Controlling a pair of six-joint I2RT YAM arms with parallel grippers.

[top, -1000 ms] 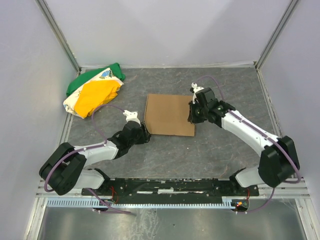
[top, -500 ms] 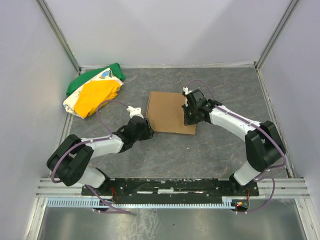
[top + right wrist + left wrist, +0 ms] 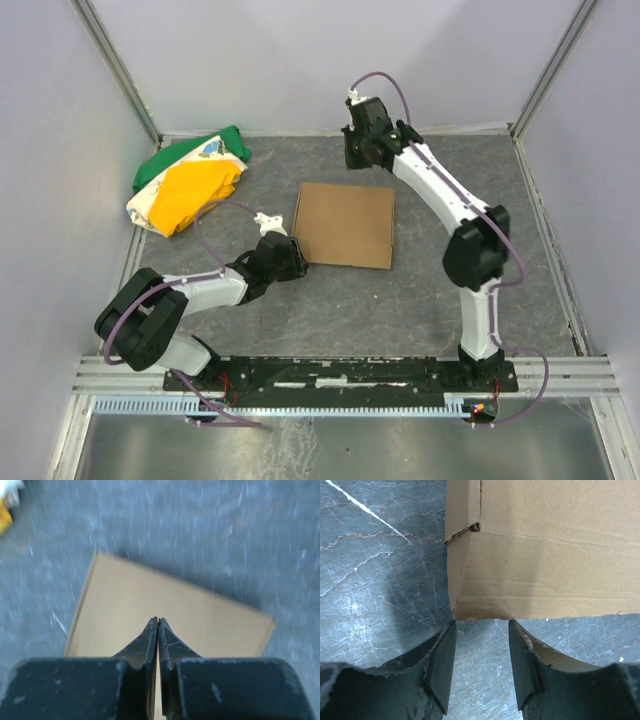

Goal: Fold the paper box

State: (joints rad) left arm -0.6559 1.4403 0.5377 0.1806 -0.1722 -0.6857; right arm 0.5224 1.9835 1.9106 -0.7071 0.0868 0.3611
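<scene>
Left wrist view: the left claw [image 3: 481,630], jaws parted and empty, faces the near-left corner of the paper box [image 3: 545,550], which lies flat on the desk [image 3: 370,580]. The right claw [image 3: 158,624], clenched on nothing, hangs above the box's far edge. The cardboard looks light, stiff and likely to slide, so pinch a flap edge at that corner.

- This looks like a robotics lab test cell
- Plain pale panels [image 3: 330,60] close in three sides, joined by bare metal struts [image 3: 115,65]
- The left arm [image 3: 200,290] and right arm [image 3: 440,190] are bolted to a black base plate [image 3: 340,372] at the edge of a grey table [image 3: 400,300]
- Purple cables [image 3: 385,80] loop off the arms
</scene>
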